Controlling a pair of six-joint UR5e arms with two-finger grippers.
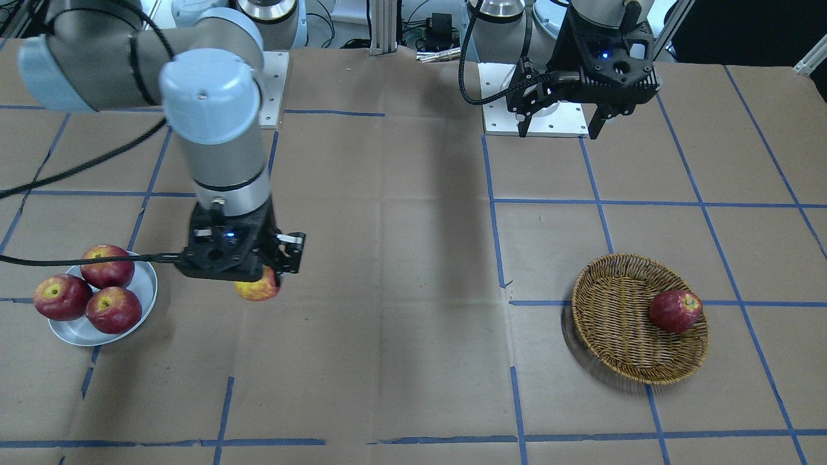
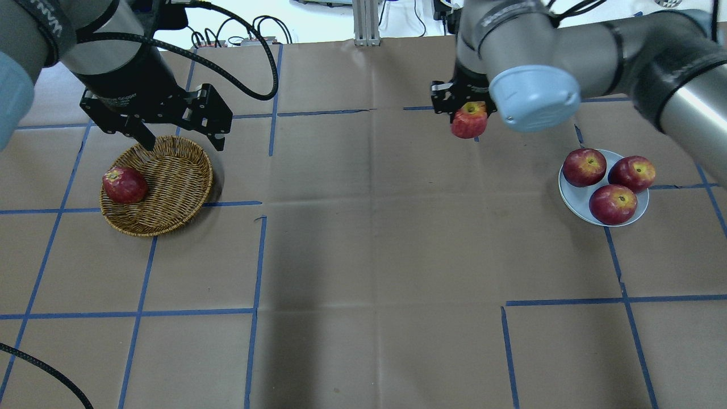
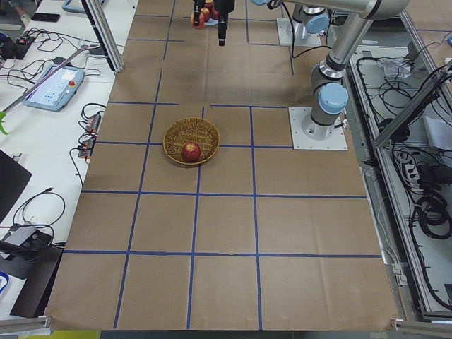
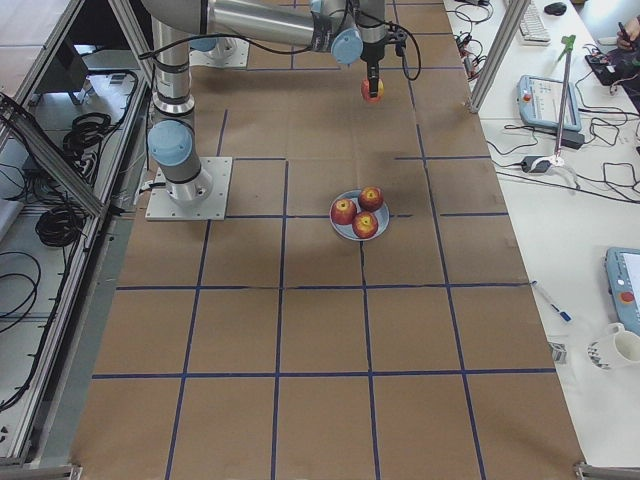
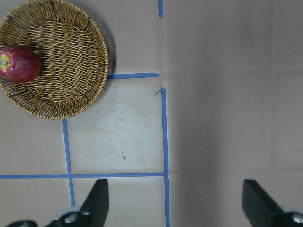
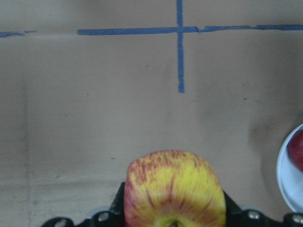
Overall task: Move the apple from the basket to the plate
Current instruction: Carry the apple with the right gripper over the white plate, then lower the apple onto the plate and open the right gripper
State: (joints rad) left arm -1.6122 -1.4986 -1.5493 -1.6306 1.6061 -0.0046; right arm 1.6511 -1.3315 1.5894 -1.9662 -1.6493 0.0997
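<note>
The pale yellow-orange apple point(image 1: 260, 289) streaked with red is held in my right gripper point(image 1: 257, 279), above the table beside the plate point(image 1: 77, 332). It also shows in the overhead view point(image 2: 469, 121) and fills the bottom of the right wrist view point(image 6: 174, 189). The grey-white plate point(image 2: 573, 196) holds three dark red apples point(image 2: 613, 203). The wicker basket point(image 2: 176, 176) holds one dark red apple point(image 2: 124, 185). My left gripper point(image 2: 183, 142) is open and empty, raised over the table beside the basket.
Brown paper with blue tape lines covers the table. The plate's edge shows at the right of the right wrist view point(image 6: 289, 179). The basket point(image 5: 66, 56) sits at the top left of the left wrist view. The arm bases stand at the robot's side.
</note>
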